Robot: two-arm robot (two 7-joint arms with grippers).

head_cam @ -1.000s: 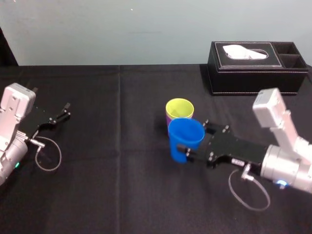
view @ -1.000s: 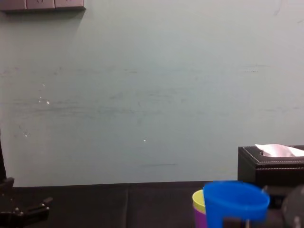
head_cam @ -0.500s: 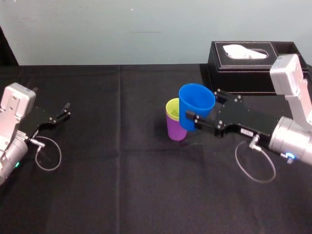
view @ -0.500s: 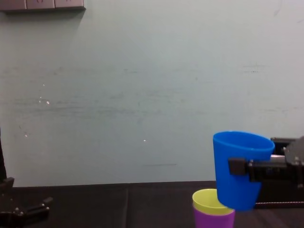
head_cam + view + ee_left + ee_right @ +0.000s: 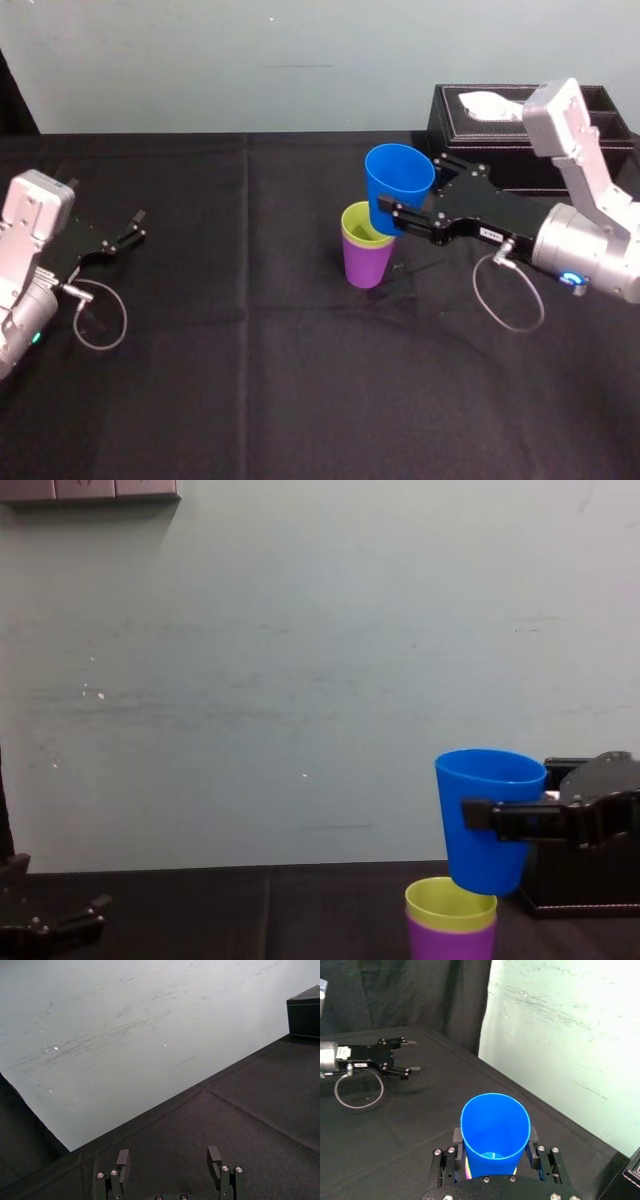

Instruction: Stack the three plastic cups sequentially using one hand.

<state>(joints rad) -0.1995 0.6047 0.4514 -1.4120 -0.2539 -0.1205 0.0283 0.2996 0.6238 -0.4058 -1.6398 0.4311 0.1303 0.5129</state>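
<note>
The left end effector [image 5: 135, 228] was parked above the black tabletop [image 5: 250, 350], its fingers apart and empty. The smooth tapered purple plastic cup [image 5: 366, 265] stood upright and carried the yellow-green plastic cup [image 5: 355, 226] nested inside it. Above them the right end effector [image 5: 410, 190] was closed on the empty blue plastic cup [image 5: 398, 185], which hung off-centre toward the robot's right. Lowered from there, its base would likely catch the yellow-green rim and tip the pair. Behind them, the black rectangular tissue box [image 5: 450, 135] held white tissue.
</note>
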